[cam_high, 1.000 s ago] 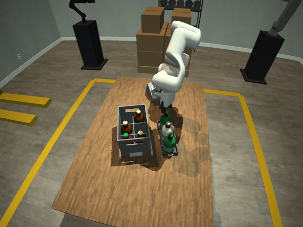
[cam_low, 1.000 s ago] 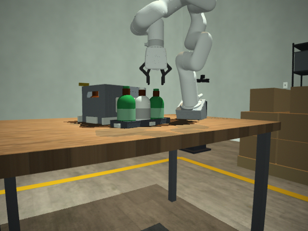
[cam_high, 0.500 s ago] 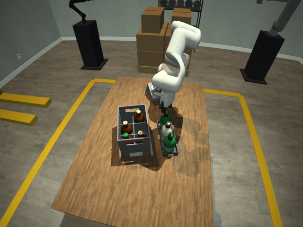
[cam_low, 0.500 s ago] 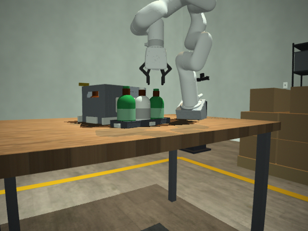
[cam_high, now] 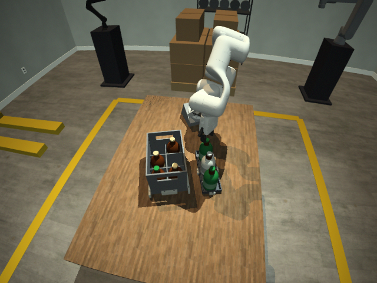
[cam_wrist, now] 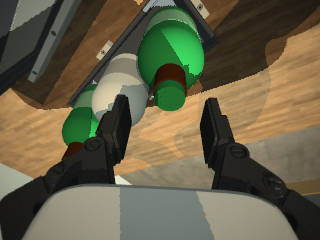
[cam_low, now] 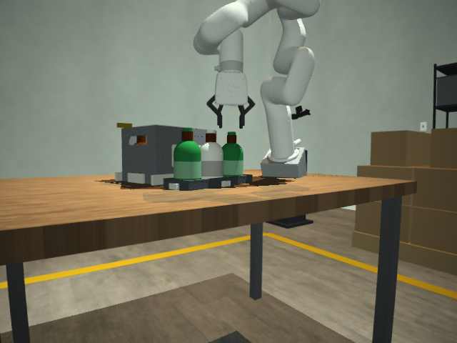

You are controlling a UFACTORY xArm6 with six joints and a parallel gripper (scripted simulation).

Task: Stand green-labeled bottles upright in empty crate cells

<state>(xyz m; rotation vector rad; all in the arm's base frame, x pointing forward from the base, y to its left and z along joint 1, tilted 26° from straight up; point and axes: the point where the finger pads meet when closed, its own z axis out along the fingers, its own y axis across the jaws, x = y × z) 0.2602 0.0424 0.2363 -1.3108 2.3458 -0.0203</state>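
Green-labeled bottles (cam_high: 210,178) (cam_low: 187,160) (cam_wrist: 171,55) flank the white bottle (cam_high: 208,164) (cam_low: 211,158) (cam_wrist: 120,92) — jaws (cam_high: 208,137) (cam_low: 230,126) spread above, crate (cam_high: 166,183) (cam_low: 139,158) alongside.

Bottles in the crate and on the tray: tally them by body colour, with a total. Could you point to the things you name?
Brown, in the crate (cam_high: 167,183) (cam_low: 138,162): 3
Green, in the crate: 1
Green, on the tray (cam_high: 220,191) (cam_low: 191,185) (cam_wrist: 212,44): 2
White, on the tray: 1
Total: 7
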